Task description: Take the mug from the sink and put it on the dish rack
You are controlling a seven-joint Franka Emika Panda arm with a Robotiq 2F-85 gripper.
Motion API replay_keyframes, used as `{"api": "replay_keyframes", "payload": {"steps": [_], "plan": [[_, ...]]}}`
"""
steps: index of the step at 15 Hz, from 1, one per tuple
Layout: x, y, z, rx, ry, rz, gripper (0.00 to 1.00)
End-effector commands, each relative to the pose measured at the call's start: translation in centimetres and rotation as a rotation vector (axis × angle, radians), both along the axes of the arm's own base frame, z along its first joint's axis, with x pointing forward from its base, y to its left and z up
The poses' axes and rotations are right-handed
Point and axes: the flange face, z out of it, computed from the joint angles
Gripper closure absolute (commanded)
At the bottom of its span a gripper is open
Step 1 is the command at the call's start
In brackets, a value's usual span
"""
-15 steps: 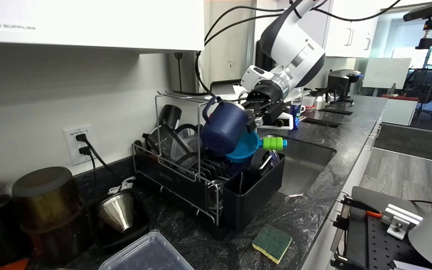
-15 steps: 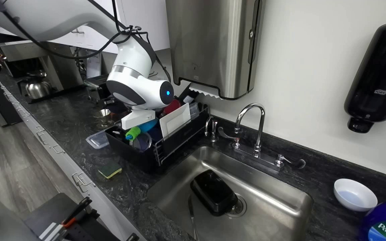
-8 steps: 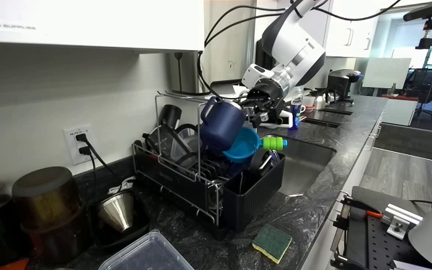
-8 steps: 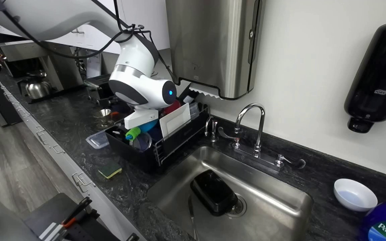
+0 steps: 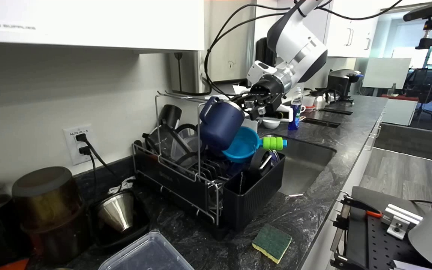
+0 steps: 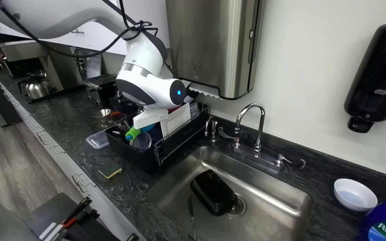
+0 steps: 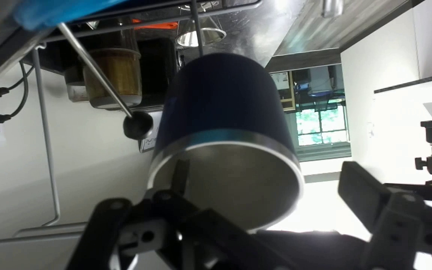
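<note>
The dark blue mug (image 5: 221, 125) rests tilted on the dishes in the black dish rack (image 5: 257, 202), mouth toward my gripper and handle up. In the wrist view, the mug's (image 7: 223, 97) open mouth faces me. My gripper (image 7: 266, 180) is open, its fingers wide apart. The left finger overlaps the mug's mouth; I cannot tell whether its tip is inside. The right finger is clear of the mug. In an exterior view, the gripper (image 5: 250, 108) is just right of the rim. The sink (image 6: 266, 190) holds a black container (image 6: 213, 192) and a utensil.
A blue strainer (image 5: 244, 144) with a green handle lies beside the mug in the rack. The rack's wire frame (image 5: 200, 138) rises near the mug. A white board (image 6: 176, 119) stands at the rack's sink side. A faucet (image 6: 260, 127) and paper-towel dispenser (image 6: 213, 47) are nearby.
The mug shifted slightly left at first, then stayed still in the rack. My gripper has moved back from it, rightward in both exterior views, and no longer holds it.
</note>
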Motion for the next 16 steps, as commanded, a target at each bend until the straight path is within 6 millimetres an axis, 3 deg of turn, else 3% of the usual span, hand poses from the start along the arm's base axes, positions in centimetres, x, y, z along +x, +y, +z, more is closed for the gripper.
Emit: {"api": "replay_keyframes", "payload": {"steps": [1, 9, 16], "plan": [[0.4, -1.6, 0.1, -0.026, -0.029, -0.017, 0.0], [0.6, -7.2, 2.3, -0.058, -0.048, -0.095, 0.0], [-1.1, -14.4, 5.9, -0.1, -0.077, -0.156, 0.0]]}}
